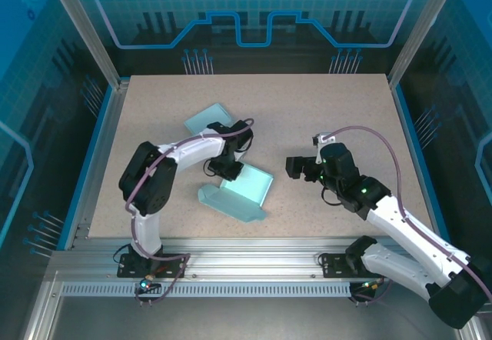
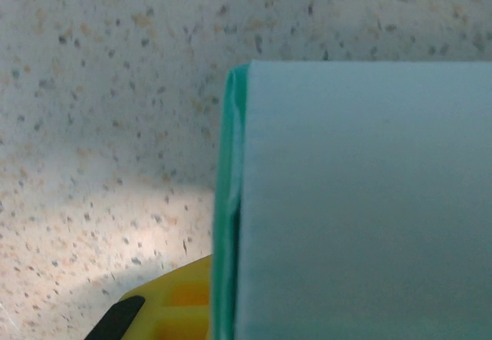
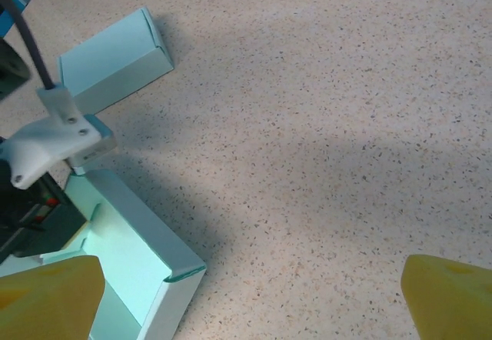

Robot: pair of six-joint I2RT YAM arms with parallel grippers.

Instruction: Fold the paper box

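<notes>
The teal paper box (image 1: 254,186) lies open in the middle of the table, with a flap spread toward the near edge. My left gripper (image 1: 229,169) sits at its far left wall and is shut on that wall. In the left wrist view the wall (image 2: 361,201) stands upright and one yellow finger (image 2: 177,309) presses its left face; the other finger is hidden behind the paper. My right gripper (image 1: 294,167) hovers to the right of the box, apart from it. Its jaws (image 3: 250,301) are wide open over bare table, with the box's corner (image 3: 177,278) just to their left.
A second teal box (image 1: 209,118), folded shut, lies behind the left arm and shows at the upper left of the right wrist view (image 3: 115,59). Speckled table (image 1: 346,109) stretches to the right and back. Metal frame posts stand at the table's corners.
</notes>
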